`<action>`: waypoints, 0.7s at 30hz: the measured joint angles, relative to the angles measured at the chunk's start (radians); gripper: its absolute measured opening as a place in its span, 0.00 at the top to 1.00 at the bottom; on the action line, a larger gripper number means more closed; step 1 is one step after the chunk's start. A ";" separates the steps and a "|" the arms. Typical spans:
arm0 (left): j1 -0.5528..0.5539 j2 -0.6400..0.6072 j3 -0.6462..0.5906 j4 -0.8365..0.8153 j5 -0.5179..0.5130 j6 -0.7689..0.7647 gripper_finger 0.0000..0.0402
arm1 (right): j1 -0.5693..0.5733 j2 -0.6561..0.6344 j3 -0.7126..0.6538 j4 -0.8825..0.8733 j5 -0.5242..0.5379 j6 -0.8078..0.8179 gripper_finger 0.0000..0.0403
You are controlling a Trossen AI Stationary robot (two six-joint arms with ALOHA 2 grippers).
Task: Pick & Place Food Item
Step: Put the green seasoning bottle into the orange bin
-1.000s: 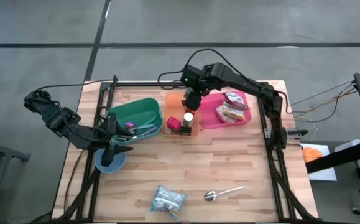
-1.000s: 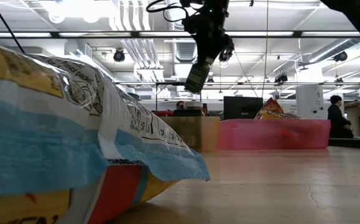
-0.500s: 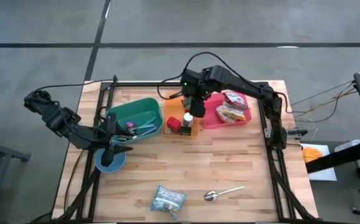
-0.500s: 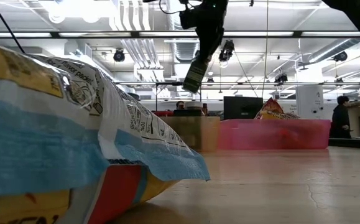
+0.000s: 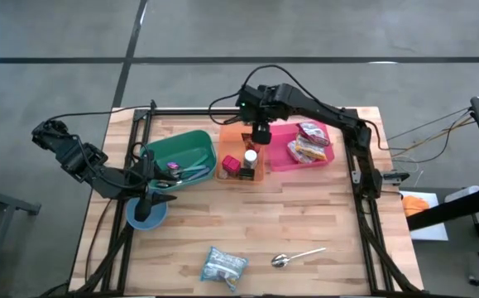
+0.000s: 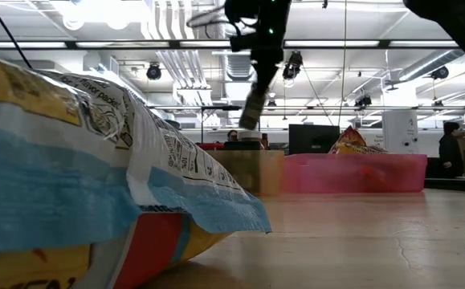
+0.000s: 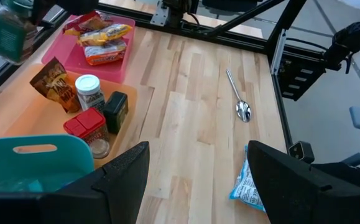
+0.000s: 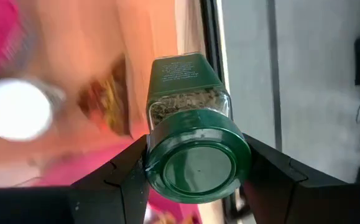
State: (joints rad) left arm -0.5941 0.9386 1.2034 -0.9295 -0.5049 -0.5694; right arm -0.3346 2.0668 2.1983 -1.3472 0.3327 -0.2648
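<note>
My right gripper (image 5: 260, 132) hangs above the orange tray (image 5: 232, 132) at the table's far side, shut on a green-lidded herb jar (image 8: 189, 102). The low view shows the jar (image 6: 254, 108) tilted, well above the table. In the orange tray stand a white-lidded jar (image 7: 89, 90), a red-lidded tin (image 7: 86, 127), a dark box (image 7: 115, 111) and a brown packet (image 7: 56, 84). My left gripper (image 7: 198, 149) waits open by the green bin (image 5: 177, 157) at the table's left, with nothing between its fingers. My right gripper pinches the jar at its green lid (image 8: 197, 163), one finger (image 8: 114, 180) on each side of it. The fingers slant steeply down from above and lie along the jar. The jar hangs clear of the tray, lid toward the wrist, bottom end (image 6: 250, 122) lowest.
A pink tray (image 5: 274, 157) with snack packets (image 5: 309, 142) sits right of the orange tray. A blue bowl (image 5: 146, 213) stands at the left under my left arm. A snack bag (image 5: 224, 265) and a spoon (image 5: 297, 257) lie near the front edge, with bare wood between.
My right gripper has rolled about its own pointing line and sunk a little over the orange tray, still shut on the jar. The jar has turned with it and now hangs steeper.
</note>
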 joint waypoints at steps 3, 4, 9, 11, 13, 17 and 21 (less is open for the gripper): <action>0.000 0.000 0.000 -0.001 0.000 0.000 0.33 | -0.030 0.028 0.000 -0.046 -0.038 -0.024 0.51; 0.000 0.000 0.000 -0.002 0.000 0.000 0.33 | -0.037 0.040 0.000 -0.057 -0.049 -0.031 0.51; 0.000 0.000 0.000 -0.010 0.000 0.000 0.33 | -0.047 0.091 0.000 -0.062 -0.056 -0.108 0.51; 0.000 0.000 0.000 -0.011 0.000 0.000 0.33 | -0.045 0.109 0.000 -0.061 -0.066 -0.149 0.51; 0.000 0.000 0.000 -0.013 0.000 0.000 0.33 | -0.044 0.131 0.000 -0.063 -0.098 -0.173 0.51; 0.000 0.000 -0.001 -0.013 0.000 -0.003 0.33 | -0.044 0.164 0.000 -0.090 -0.122 -0.181 0.51; 0.000 0.000 -0.026 -0.013 0.000 -0.007 0.33 | -0.046 0.186 0.001 -0.132 -0.155 -0.184 0.51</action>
State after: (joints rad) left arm -0.5945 0.9383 1.1776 -0.9425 -0.5049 -0.5762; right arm -0.3810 2.2528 2.1989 -1.4788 0.1775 -0.4492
